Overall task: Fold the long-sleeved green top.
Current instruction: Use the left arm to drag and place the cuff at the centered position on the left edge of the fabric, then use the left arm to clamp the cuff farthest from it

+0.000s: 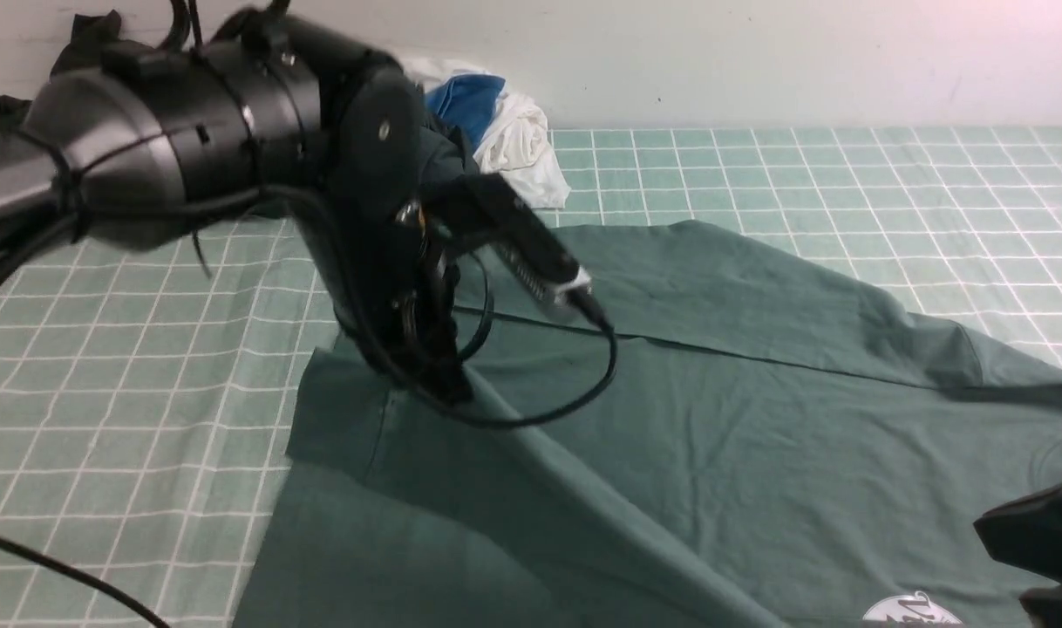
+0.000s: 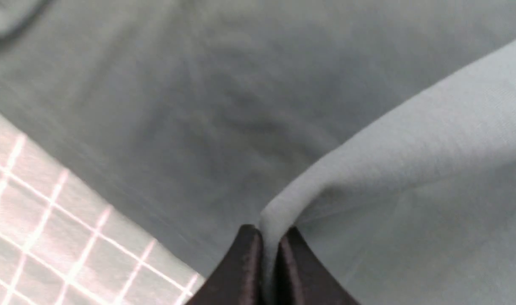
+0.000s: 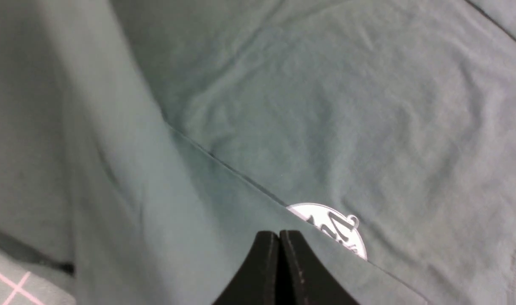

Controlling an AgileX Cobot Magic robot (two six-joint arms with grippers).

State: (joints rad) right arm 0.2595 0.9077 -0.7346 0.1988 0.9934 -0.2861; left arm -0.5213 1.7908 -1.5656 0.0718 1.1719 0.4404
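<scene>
On the checked tablecloth [image 1: 130,392], the green top [image 1: 758,419] lies spread from centre to the right edge of the front view, with one flap already laid over along the far side. A pile of blue and white clothes [image 1: 496,122] sits at the back, close behind the top.

Left gripper [image 2: 270,237]: jaws clamped on a raised ridge of the top near its left edge. The bite is thin, only the crest of the fold sits between the tips. The ridge runs from there diagonally toward the near right.

Right gripper [image 3: 279,237]: jaws pressed together, well above the cloth just beside the white logo [image 3: 334,224]. No fabric is caught between them.

Risks as I see them:
- The shallow left pinch could slip out under a fast or long pull.
- With the right side holding nothing, the left pulls alone, so the fold goes skewed and the hem bunches.
- The loose cable loop [image 1: 583,384] hangs just above the cloth and could snag or drag the ridge.
- Pulling low drags the whole top across the tablecloth instead of folding it.
- The layer under the ridge may come along and undo the far flap.
</scene>
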